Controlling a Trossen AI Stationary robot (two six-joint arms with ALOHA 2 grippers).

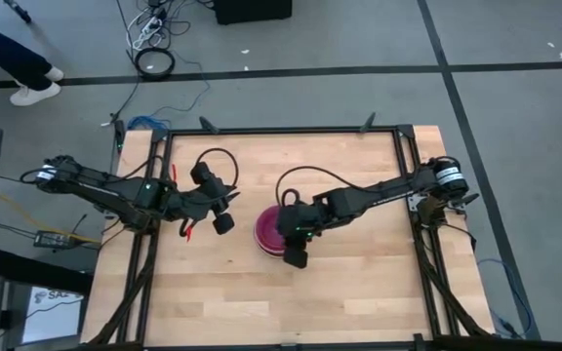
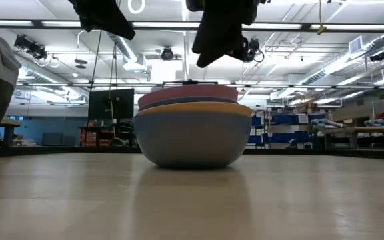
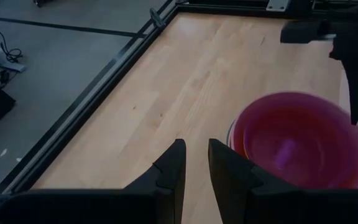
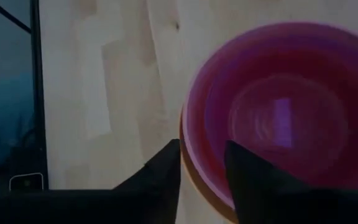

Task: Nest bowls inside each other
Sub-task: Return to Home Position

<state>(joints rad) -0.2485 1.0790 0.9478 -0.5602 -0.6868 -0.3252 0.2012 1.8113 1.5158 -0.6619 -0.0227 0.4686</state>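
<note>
Near centre, nested bowls (image 1: 266, 232) purple on top, right gripper (image 1: 296, 258) over their rim, left gripper (image 1: 222, 223) nearby, both slightly parted, empty.

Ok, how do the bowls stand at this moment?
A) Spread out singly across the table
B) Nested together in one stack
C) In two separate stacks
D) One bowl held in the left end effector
B: the high view shows only a single stack of bowls, and the low view shows its rims layered one inside another. The left end effector and the right end effector hold nothing.
</note>
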